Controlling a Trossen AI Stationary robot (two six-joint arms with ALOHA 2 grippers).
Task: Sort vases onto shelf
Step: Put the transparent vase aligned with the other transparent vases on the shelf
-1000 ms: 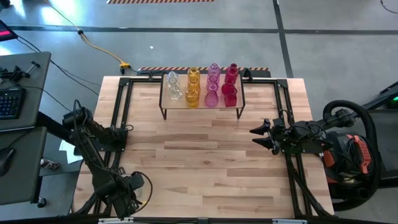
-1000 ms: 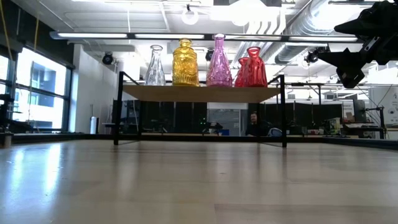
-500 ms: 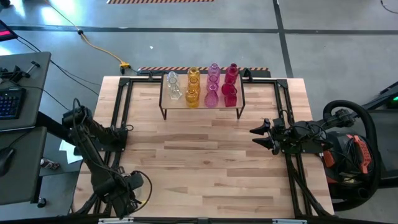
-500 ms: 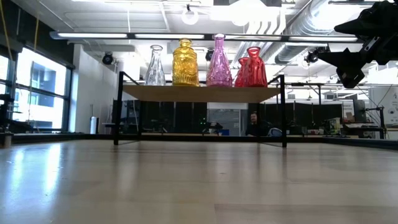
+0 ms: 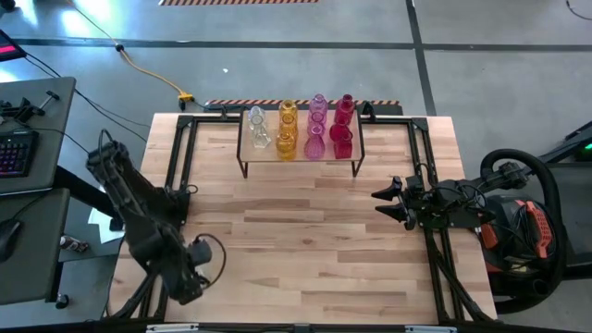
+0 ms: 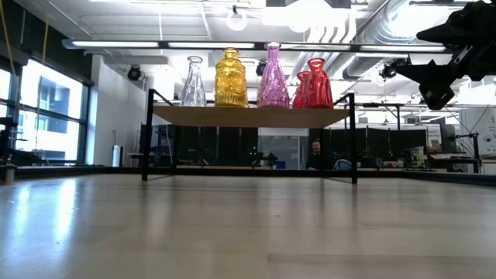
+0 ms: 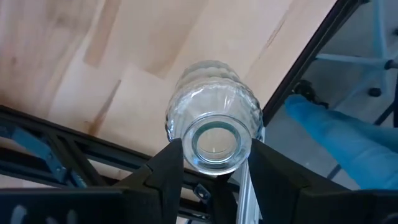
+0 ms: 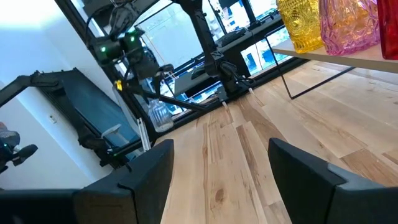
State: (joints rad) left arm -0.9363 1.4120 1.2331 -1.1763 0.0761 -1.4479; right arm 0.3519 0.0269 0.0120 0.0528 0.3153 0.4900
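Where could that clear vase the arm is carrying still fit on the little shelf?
The shelf is crowded from its middle to its right end with yellow, pink and red vases. The barest patch is the left end, around the clear vases. The left tool grips a clear vase by its neck.

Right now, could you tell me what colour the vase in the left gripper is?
Clear, colourless ribbed glass vase; the left wrist view shows it best.

place: industrial lab | evidence: ceiling ducts (image 6: 372, 39), concrete floor (image 5: 277, 55), desk keyboard (image 5: 17, 153)
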